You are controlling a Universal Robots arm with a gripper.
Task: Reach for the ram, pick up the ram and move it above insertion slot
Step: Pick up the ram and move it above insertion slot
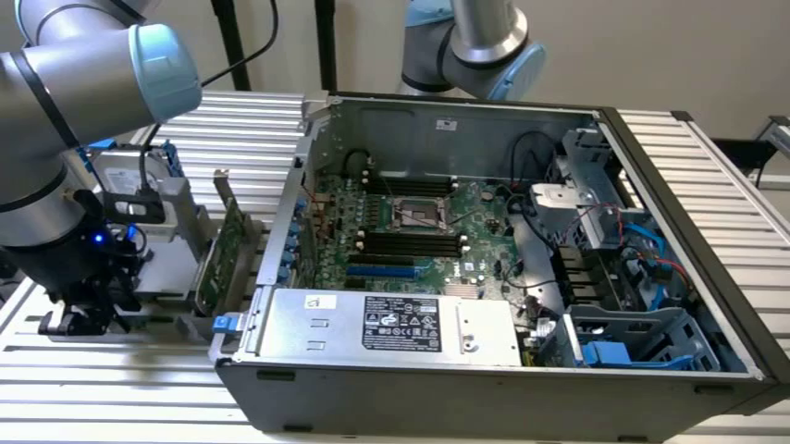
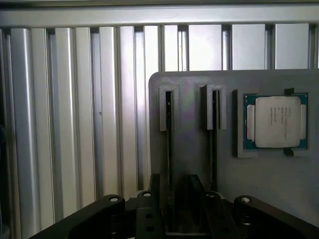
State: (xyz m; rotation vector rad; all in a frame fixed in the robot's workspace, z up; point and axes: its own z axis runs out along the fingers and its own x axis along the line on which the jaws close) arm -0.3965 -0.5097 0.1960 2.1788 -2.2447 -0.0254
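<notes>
In the wrist view the ram (image 2: 169, 144) stands edge-on as a thin dark strip in one slot of a grey holder (image 2: 192, 124). A second thin strip (image 2: 214, 144) stands in the slot beside it. My gripper (image 2: 175, 199) is open just above the holder, with its dark fingers (image 2: 153, 191) on either side of the first strip and not touching it. In the exterior view the gripper (image 1: 84, 319) hangs low over the grey holder (image 1: 166, 277), to the exterior view's left of the open computer case. Black memory slots (image 1: 405, 245) lie on the motherboard inside the case.
A processor chip (image 2: 277, 122) sits in a recess of the holder. A wide green expansion card (image 1: 222, 264) stands upright between the holder and the case (image 1: 494, 379). A second robot arm (image 1: 475, 46) stands behind the case. Ribbed aluminium table (image 2: 75, 124) surrounds the holder.
</notes>
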